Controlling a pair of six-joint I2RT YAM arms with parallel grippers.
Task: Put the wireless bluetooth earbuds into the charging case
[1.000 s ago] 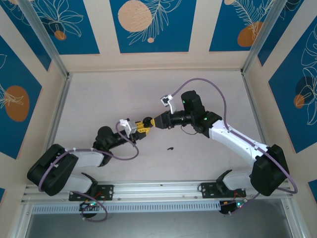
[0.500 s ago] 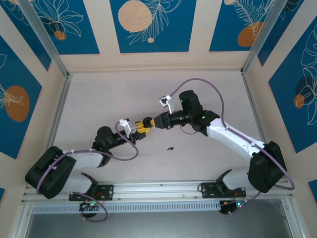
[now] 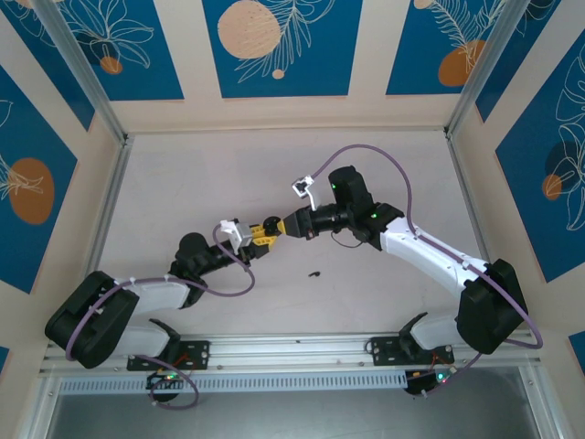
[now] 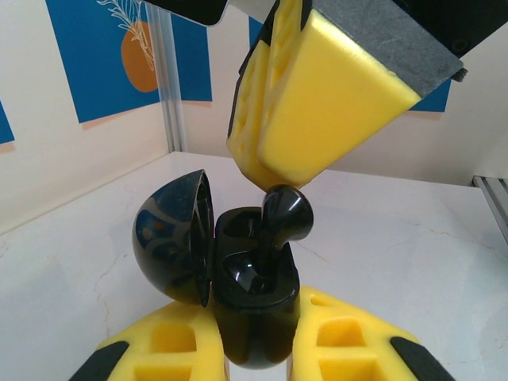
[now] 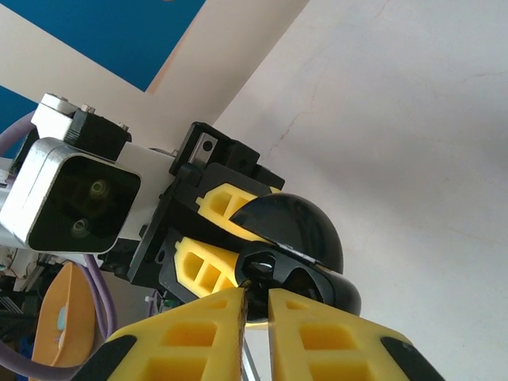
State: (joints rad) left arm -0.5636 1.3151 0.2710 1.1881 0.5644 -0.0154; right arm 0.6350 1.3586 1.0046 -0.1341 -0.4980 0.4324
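**Black bud at the open case, not fully seated**

I take the charging case (image 4: 255,317) as my reference. It is black, held above the table (image 3: 183,183), with its domed lid (image 4: 171,238) swung open to the left in the left wrist view.

The left gripper (image 4: 254,341) is clenched on the case, one yellow finger against each side of the lower body.

A black earbud (image 4: 282,218) stands upright in the case. Its stem is down in one well and its round head is clear above the rim. The well beside it looks unfilled.

The right gripper (image 5: 255,298) comes down on the case from above, its jaws drawn almost together. Its tips touch the top of the bud's head. I cannot tell whether they pinch the bud or only rest on it.

In the overhead view a small dark piece (image 3: 313,273) lies on the table, apart from the case, toward the arm bases and to the right. It is too small for me to identify.
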